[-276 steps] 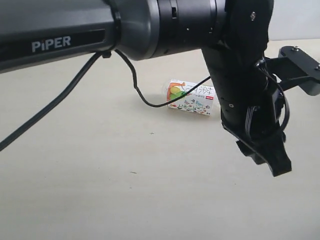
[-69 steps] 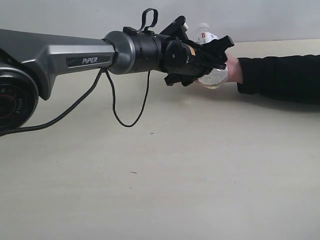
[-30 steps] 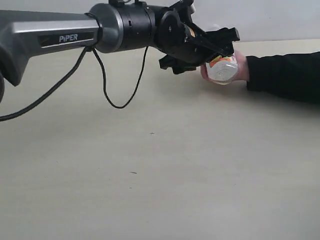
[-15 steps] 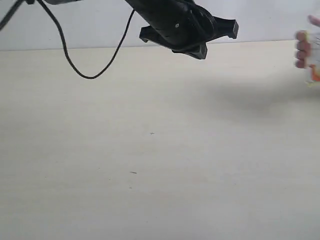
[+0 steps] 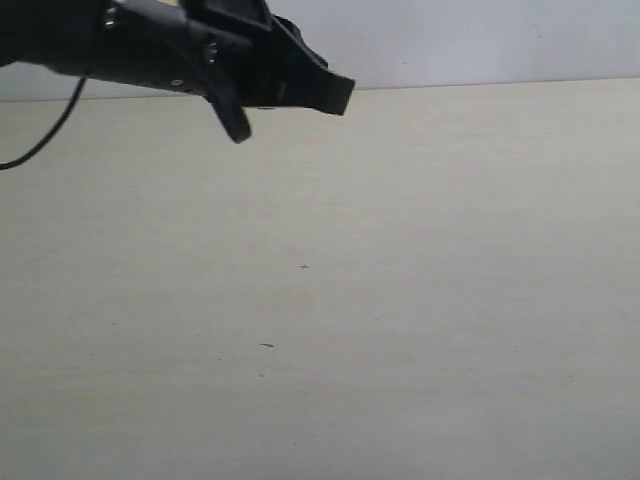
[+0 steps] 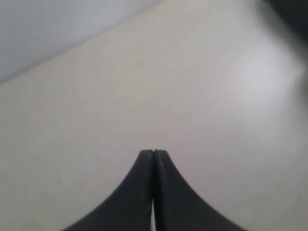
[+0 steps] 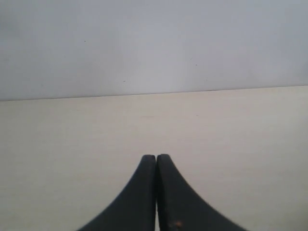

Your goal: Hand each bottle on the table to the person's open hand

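Note:
No bottle shows in any view, and the person's hand is out of sight too. The pale cream table (image 5: 400,300) lies bare, with only a few tiny dark specks (image 5: 266,345). My left gripper (image 5: 335,93) hangs blurred above the table's far left part. In the left wrist view the left gripper (image 6: 153,153) is shut, fingers pressed together with nothing between them. The right gripper (image 7: 157,157) is also shut and empty, pointing over the table (image 7: 72,134) towards the back wall. It does not appear in the exterior view.
A pale grey wall (image 5: 480,40) runs along the table's far edge. A dark blurred shape (image 6: 288,12) sits at one corner of the left wrist view; what it is cannot be told.
My left arm has drawn back to the left and its fingers have come together. The person's hand with the fruit-label bottle has gone out of view at the right.

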Tool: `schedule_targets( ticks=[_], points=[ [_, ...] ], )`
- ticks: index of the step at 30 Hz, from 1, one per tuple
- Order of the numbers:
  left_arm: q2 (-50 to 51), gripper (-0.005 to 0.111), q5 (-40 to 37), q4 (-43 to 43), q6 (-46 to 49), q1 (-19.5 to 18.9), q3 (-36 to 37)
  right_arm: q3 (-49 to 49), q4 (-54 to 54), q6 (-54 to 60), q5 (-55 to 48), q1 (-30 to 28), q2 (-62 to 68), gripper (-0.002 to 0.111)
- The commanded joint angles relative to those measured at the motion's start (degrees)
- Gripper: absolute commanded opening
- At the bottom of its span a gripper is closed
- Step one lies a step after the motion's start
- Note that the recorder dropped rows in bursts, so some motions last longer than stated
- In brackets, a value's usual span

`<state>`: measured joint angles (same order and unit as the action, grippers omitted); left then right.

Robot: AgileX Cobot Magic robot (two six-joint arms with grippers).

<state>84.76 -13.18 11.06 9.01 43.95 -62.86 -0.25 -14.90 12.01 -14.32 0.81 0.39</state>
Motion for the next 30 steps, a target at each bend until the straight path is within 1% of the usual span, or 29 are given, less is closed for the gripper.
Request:
schedule_targets(
  ticks=[1, 6, 8, 11, 17, 21, 23, 26, 30],
  points=[
    [-8.2, 0.000, 13.8, -0.4, 3.1, -0.6, 6.7, 0.3, -0.1, 0.0, 0.3, 0.2, -0.4, 0.000],
    [-13.2, 0.000, 15.2, -0.4, 3.7, -0.8, 9.8, 0.3, -0.1, 0.0, 0.3, 0.2, -0.4, 0.000],
    [-13.4, 0.000, 15.4, -0.4, 3.7, -0.8, 10.8, 0.3, -0.1, 0.0, 0.3, 0.2, -0.4, 0.000],
    [-13.1, 0.000, 17.7, -0.4, 4.1, -0.8, 12.2, 0.3, -0.1, 0.0, 0.3, 0.2, -0.4, 0.000],
    [-13.0, 0.000, 24.9, -0.4, 4.7, -0.8, 12.7, 0.3, -0.1, 0.0, 0.3, 0.2, -0.4, 0.000],
    [-13.0, 0.000, 31.1, -0.4, 8.4, -0.8, 12.7, 0.3, -0.1, 0.0, 0.3, 0.2, -0.4, 0.000],
    [-13.0, 0.000, 33.2, -0.4, 8.6, -0.8, 12.7, 0.3, 0.3, 0.0, 0.3, 0.2, -0.4, 0.000],
    [-13.0, 0.000, 33.4, -0.4, 8.8, -0.8, 12.7, 0.3, 1.0, 0.6, 0.3, 0.2, -0.4, 0.000],
    [-13.0, 0.000, 33.9, -0.4, 12.0, -0.8, 12.7, 0.3, 1.0, 0.6, 0.3, 0.2, -0.4, 0.000]
  ],
)
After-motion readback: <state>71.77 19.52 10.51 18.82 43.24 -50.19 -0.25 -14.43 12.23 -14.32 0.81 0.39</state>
